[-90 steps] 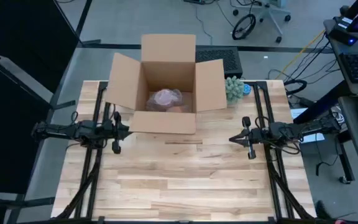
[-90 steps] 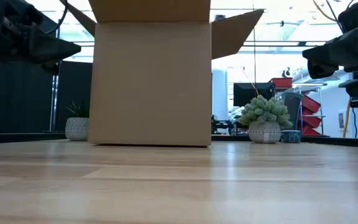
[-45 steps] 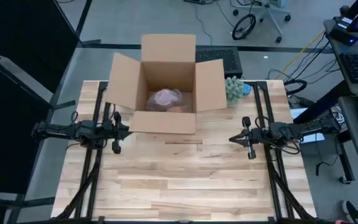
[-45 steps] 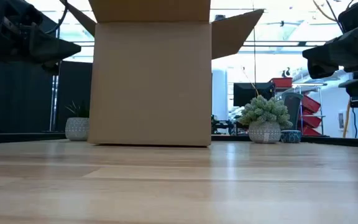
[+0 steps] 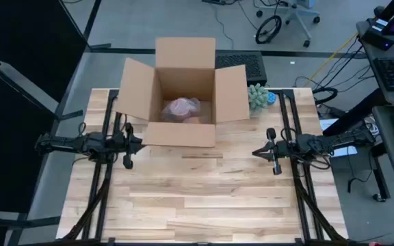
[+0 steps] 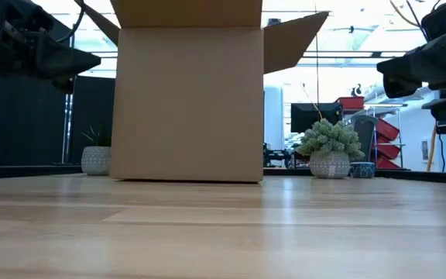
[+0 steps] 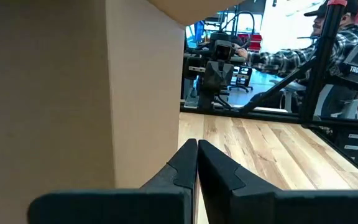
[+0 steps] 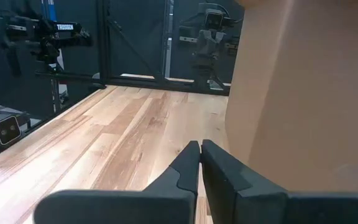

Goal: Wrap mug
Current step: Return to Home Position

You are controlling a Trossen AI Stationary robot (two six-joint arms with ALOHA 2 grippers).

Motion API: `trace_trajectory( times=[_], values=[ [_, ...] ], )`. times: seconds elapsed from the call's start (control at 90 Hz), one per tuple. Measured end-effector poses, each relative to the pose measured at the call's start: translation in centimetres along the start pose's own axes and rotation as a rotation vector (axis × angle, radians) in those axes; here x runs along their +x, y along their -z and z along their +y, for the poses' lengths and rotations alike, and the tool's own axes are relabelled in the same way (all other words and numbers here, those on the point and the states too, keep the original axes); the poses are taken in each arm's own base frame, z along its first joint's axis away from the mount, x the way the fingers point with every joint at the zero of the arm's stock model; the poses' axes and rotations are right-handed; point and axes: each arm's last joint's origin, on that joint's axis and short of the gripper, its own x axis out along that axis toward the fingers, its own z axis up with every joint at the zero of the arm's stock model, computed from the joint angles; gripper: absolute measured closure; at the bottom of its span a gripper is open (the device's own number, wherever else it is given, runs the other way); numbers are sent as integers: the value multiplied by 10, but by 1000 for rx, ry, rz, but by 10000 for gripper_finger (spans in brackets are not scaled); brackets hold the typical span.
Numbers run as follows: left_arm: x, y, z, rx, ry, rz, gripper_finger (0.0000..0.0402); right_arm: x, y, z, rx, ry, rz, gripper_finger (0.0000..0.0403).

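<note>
Standing at the far middle of the table (image 5: 204, 198), the brown cardboard box (image 5: 180, 135) is open at the top with all four flaps spread outward. Inside it, seen from above, lies a bubble-wrapped mug (image 5: 180, 108), a pinkish bundle on the box floor. An orange patch (image 5: 198, 118) shows just beside the bundle toward the near right corner. What that patch belongs to cannot be told.

The left gripper (image 5: 140, 143) is held level above the left side of the table and points right. Its tip is just beside the left end of the box's near flap, and contact cannot be confirmed. In the left wrist view its two dark fingers (image 7: 185, 163) lie pressed together with nothing between them.

The right gripper (image 5: 254, 153) is held level above the right side of the table and points left. It is clear of the box and lies to the near right of it. In the right wrist view its fingers (image 8: 188, 163) likewise meet along their length, and they carry nothing.

A small potted plant (image 5: 256, 97) stands at the far right of the table, just beside the box's right flap. A person in a plaid sleeve (image 7: 278, 57) shows in the room beyond the table in the left wrist view.
</note>
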Motion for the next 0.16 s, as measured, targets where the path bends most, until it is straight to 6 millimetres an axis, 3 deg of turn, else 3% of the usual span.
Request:
trace_trajectory(
  times=[0.156],
  values=[
    [0, 0, 0, 0, 0, 0, 402, 0, 0, 0, 0, 0, 0, 401]
  ],
)
